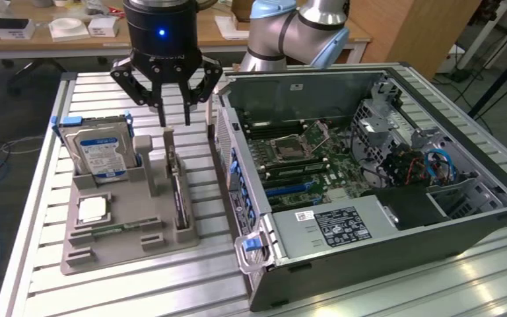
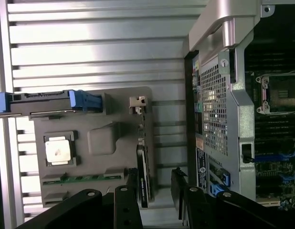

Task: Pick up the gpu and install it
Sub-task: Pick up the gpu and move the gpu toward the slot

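Observation:
The gpu (image 1: pixel 179 195) stands on its long edge in a slot of the grey holder tray (image 1: pixel 121 247), a thin dark card with its silver bracket (image 1: pixel 169 142) at the far end. My gripper (image 1: pixel 174 121) hangs open just above that bracket end, one black finger to each side and nothing between them. In the wrist view the gpu (image 2: pixel 143 177) appears edge-on as a dark strip, lying close to one of the fingers (image 2: pixel 132 183) of the gripper (image 2: pixel 153 186). The fingers do not touch the card.
On the same tray sit a silver hard drive (image 1: pixel 100 155) in blue rails, a CPU (image 1: pixel 92 209) and a green memory stick (image 1: pixel 123 228). The open computer case (image 1: pixel 263 254) lies at the exterior view's right, motherboard (image 1: pixel 311 165) exposed, its side wall near the tray.

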You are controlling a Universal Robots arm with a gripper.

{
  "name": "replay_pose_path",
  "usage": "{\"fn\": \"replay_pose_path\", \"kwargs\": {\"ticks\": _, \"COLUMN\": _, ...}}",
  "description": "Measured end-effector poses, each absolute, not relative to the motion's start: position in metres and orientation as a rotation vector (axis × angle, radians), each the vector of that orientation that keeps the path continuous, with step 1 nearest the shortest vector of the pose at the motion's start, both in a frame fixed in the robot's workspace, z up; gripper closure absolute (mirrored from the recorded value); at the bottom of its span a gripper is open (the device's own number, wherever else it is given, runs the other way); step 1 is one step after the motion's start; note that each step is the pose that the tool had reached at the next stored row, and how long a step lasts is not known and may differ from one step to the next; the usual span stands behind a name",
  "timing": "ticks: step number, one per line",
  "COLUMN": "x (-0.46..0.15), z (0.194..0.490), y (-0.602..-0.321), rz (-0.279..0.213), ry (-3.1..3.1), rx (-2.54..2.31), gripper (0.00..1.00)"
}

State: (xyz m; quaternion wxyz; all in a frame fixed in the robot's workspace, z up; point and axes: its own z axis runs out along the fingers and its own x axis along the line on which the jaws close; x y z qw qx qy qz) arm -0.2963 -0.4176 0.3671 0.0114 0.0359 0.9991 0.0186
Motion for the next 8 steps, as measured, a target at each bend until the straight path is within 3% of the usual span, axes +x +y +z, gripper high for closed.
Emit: {"fn": "replay_pose_path", "kwargs": {"ticks": 8, "x": -0.296, "z": 0.353, "y": -0.418, "rz": 0.057, "ry": 3.117, "rx": 0.112, "gripper": 0.59}}
